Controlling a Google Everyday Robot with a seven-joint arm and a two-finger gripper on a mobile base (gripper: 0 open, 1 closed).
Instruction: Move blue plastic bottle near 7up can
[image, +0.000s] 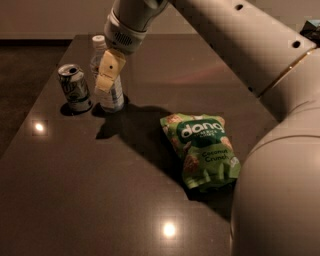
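The blue plastic bottle (114, 96) stands upright on the dark table (125, 200) at the far left, its white cap (98, 40) showing above. The 7up can (75, 88) stands just left of it, a small gap apart. My gripper (106, 75) reaches down from the upper middle and sits at the bottle, covering its upper body; a tan part of it lies across the front of the bottle.
A green "dang" snack bag (202, 150) lies flat right of centre. My arm's large pale links (280, 150) fill the right side and top of the view. The table's left edge (30, 110) runs close to the can.
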